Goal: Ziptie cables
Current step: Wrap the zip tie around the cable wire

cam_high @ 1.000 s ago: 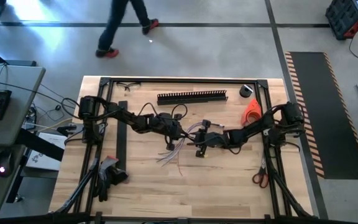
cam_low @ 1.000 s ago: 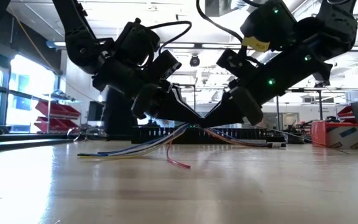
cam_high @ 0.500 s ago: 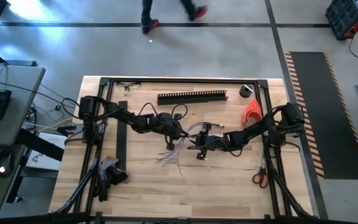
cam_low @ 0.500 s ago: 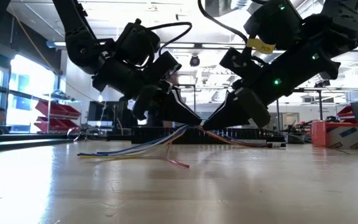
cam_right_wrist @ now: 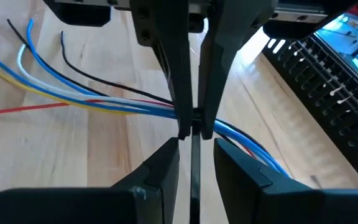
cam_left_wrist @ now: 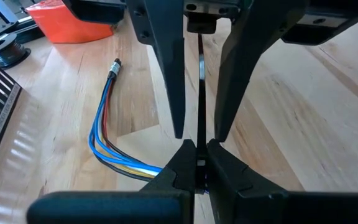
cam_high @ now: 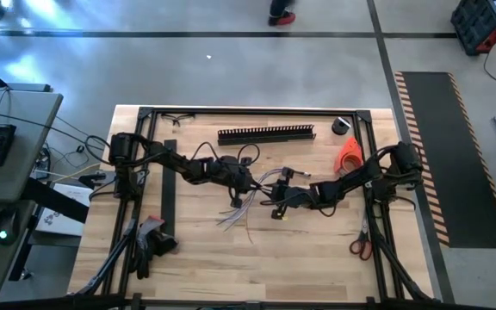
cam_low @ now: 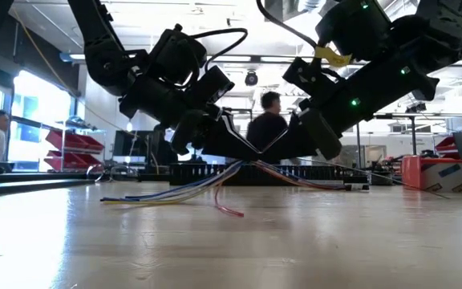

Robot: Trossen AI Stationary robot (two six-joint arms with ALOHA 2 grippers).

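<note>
Blue, white, yellow and red strands make up the cables, a loose bunch lying near the middle of the wooden table, fanning out toward the near edge at one end and gathered where the two arms meet. That gathering looks deliberate: the left gripper and the right gripper come at the bunch from opposite sides, tips almost touching, so the wires are pinched into one narrow neck where a tie could go round. In the left wrist view the left gripper's fingers stand nearly together on a thin dark strip running up between the other arm's fingers, probably the zip tie. The right gripper's fingers are a little apart around the same strip, just over the bundle. A black slotted strip lies by the far edge, an orange object toward the far right corner.
</note>
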